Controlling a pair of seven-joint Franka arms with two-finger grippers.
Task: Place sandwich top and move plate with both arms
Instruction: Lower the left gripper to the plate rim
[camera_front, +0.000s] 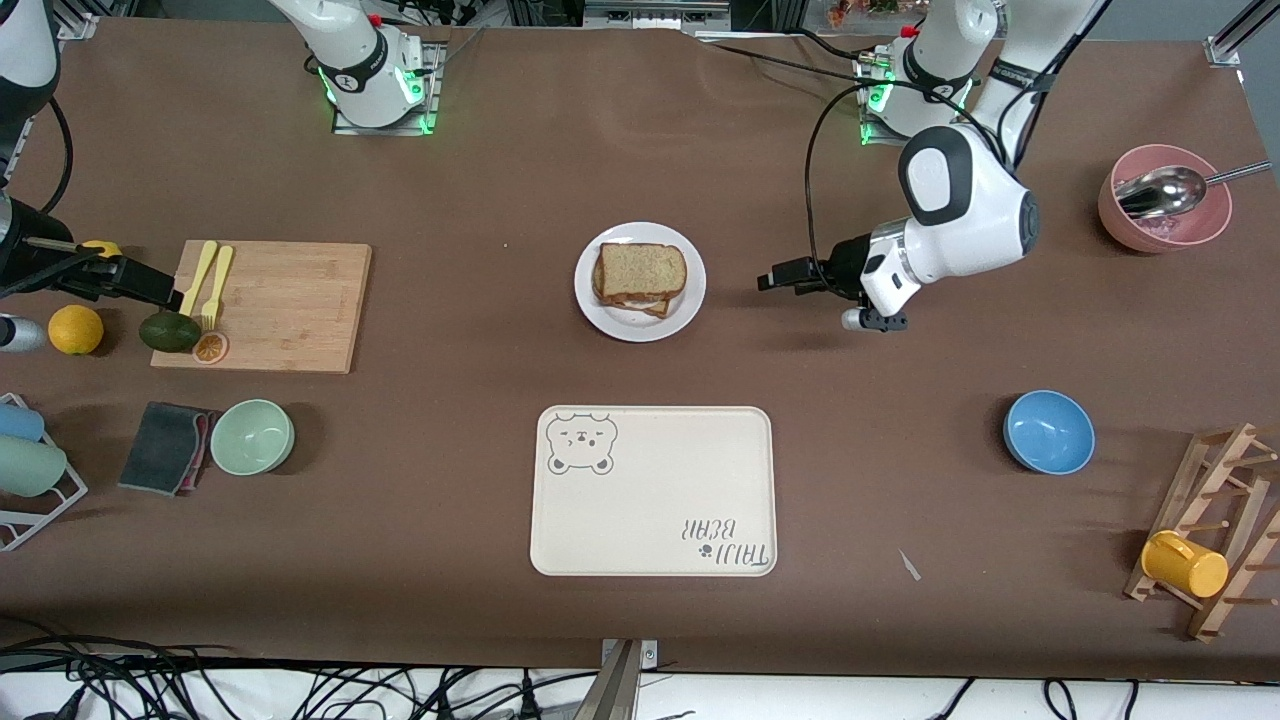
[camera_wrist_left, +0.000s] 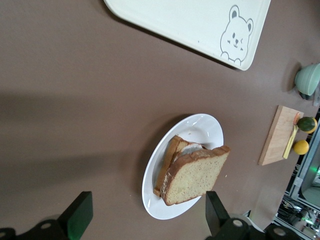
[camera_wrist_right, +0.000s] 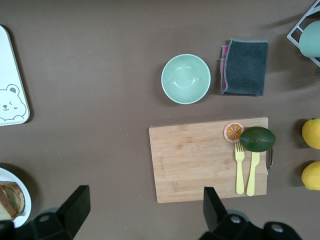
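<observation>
The white plate (camera_front: 640, 318) sits mid-table. The sandwich top (camera_front: 641, 268) lies on a lower slice on it, slightly askew. In the left wrist view the plate (camera_wrist_left: 200, 131) and the sandwich top (camera_wrist_left: 195, 174) lie just ahead of the fingers. My left gripper (camera_front: 785, 276) is open and empty, low over bare table beside the plate, toward the left arm's end; it also shows in its wrist view (camera_wrist_left: 148, 212). My right gripper (camera_front: 150, 290) is open and empty, high over the cutting board's edge, and shows in its wrist view (camera_wrist_right: 145, 202).
A cream bear tray (camera_front: 655, 490) lies nearer the front camera than the plate. The cutting board (camera_front: 290, 310) bears a yellow fork, a knife and an avocado. A green bowl (camera_front: 252, 436), blue bowl (camera_front: 1048, 431), pink bowl (camera_front: 1165, 225) and mug rack (camera_front: 1215, 520) stand around.
</observation>
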